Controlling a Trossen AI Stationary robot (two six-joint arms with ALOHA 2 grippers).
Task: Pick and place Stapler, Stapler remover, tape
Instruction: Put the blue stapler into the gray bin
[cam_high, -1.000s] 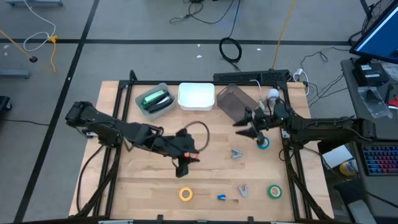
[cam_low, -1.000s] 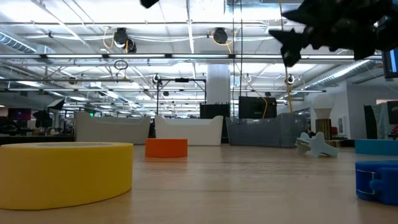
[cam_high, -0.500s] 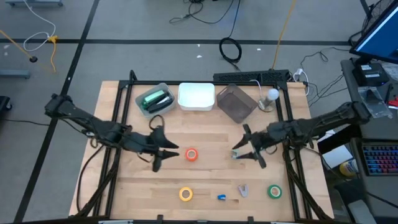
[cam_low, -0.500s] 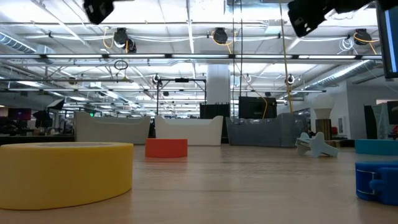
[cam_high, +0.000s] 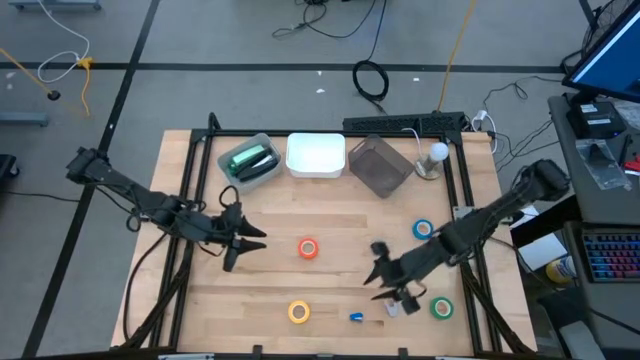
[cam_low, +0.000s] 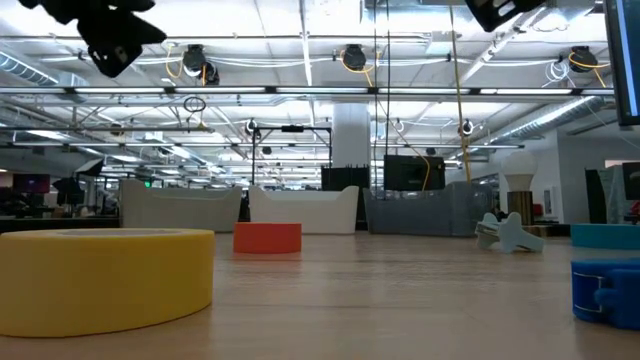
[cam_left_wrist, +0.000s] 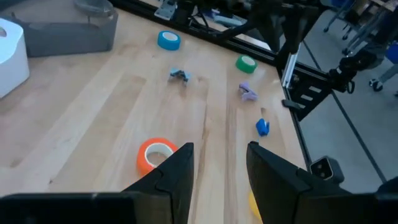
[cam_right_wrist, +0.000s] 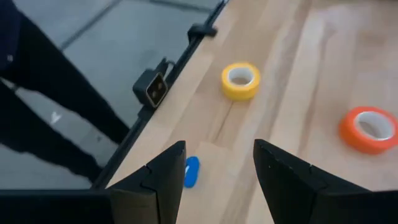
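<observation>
Right gripper (cam_high: 392, 283), fingers apart and empty, hovers beside the small blue piece (cam_right_wrist: 191, 171), likely lining up a pick; left gripper (cam_high: 243, 240), likewise parted, waits near the orange tape (cam_high: 308, 249).

The tape rolls are orange (cam_high: 308, 249), yellow (cam_high: 299, 312), blue (cam_high: 423, 230) and green (cam_high: 441, 307). The table (cam_high: 340, 215) is pale wood, and one tray (cam_high: 316, 155) is white.

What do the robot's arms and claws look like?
Both arms are black and thin, built from jointed sections, with dark cables looping beside them. The left gripper and right gripper each end in two dark, flat, pointed fingers, like little beaks.
</observation>
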